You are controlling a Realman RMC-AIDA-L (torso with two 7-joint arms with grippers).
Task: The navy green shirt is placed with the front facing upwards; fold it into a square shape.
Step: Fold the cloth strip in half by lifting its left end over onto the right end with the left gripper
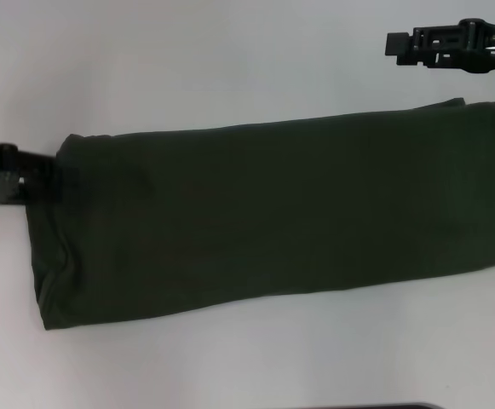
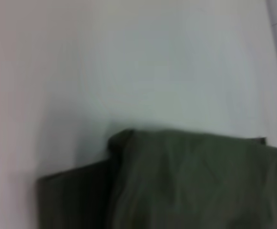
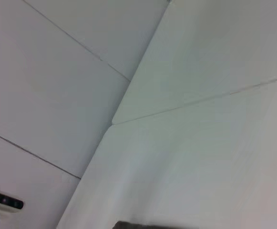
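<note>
The navy green shirt lies on the white table as a long folded band running left to right, plain green side up, with no lettering showing. My left gripper is at the band's left end, hovering above its upper corner. In the left wrist view that end of the shirt fills the lower part, one layer bunched over another. My right gripper hovers beyond the band's far right corner, apart from the cloth. A dark sliver of the shirt shows in the right wrist view.
The shirt's right end runs out of the head view. A dark strip shows at the near table edge. The right wrist view shows white panels with seams and a small grey device.
</note>
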